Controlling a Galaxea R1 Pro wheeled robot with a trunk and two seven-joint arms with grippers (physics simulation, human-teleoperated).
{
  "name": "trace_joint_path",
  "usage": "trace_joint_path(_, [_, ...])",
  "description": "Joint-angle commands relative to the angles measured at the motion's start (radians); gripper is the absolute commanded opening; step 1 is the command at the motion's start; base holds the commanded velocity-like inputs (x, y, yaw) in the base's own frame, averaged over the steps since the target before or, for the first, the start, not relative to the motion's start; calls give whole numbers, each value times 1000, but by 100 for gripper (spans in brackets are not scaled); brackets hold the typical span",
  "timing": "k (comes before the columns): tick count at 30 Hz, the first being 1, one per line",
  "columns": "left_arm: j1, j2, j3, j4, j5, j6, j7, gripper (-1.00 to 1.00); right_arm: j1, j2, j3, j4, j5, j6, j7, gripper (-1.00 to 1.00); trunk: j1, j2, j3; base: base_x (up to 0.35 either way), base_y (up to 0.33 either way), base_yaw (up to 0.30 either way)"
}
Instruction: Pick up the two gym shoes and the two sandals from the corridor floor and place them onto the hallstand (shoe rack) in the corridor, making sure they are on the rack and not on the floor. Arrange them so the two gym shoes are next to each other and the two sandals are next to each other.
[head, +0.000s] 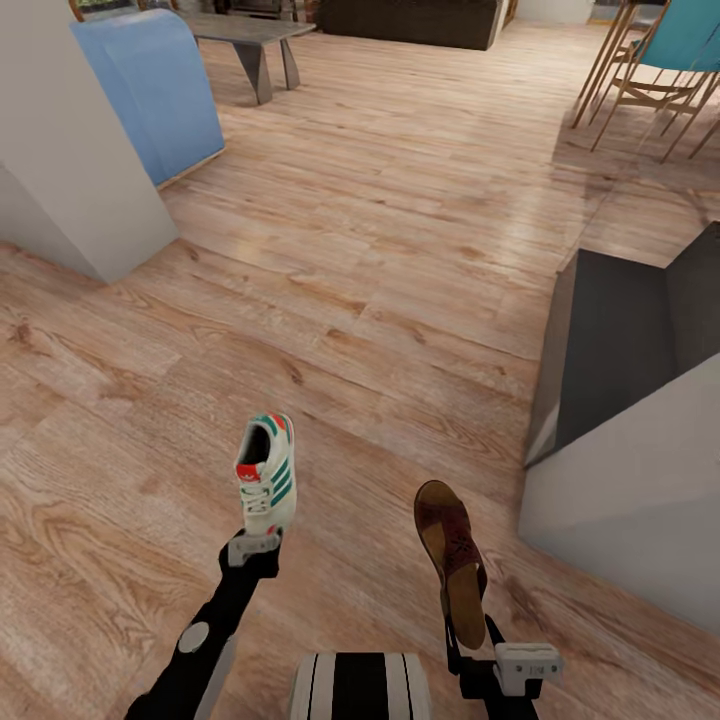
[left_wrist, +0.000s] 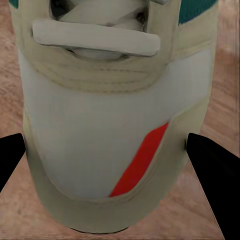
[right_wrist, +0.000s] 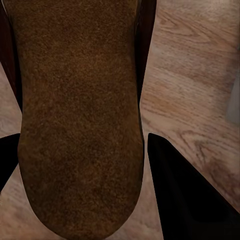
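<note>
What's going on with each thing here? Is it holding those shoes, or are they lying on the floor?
gym shoe: lifted off the floor, gripped at one end by the left gripper.
sandal: held up by the right gripper.
left gripper: shut on the gym shoe.
right gripper: shut on the sandal.

One gym shoe (head: 268, 473), lower left; one sandal (head: 452, 558), lower centre-right; two grippers; several chairs (head: 655, 70), upper right.
</note>
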Motion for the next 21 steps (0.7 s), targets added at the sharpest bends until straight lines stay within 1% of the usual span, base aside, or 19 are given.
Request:
trace_joint_path(1, [29, 1, -1, -34, 0, -1, -14, -100, 1, 0, 0, -2, -3, -1, 2, -100, 0, 0, 2, 0, 0, 0])
trace_joint_path(5, [65, 3, -1, -89, 0, -1, -28, -100, 2, 0, 0, -5, -3, -1, 2, -100, 0, 0, 8, 0, 0, 0])
trace_joint_path(13, [134, 0, -2, -209, 0, 3, -32, -100, 4, -1, 0, -8, -3, -1, 2, -100, 0, 0, 20, 0, 0, 0])
trace_joint_path(17, [153, -2, 2, -233, 2, 3, -29, -100, 4, -1, 0, -10, -3, -1, 2, -100, 0, 0, 27, 0, 0, 0])
trace_joint_path(21, [161, 1, 2, -238, 2, 3, -33, -100, 5, -2, -1, -14, -3, -1, 2, -100, 0, 0, 33, 0, 0, 0])
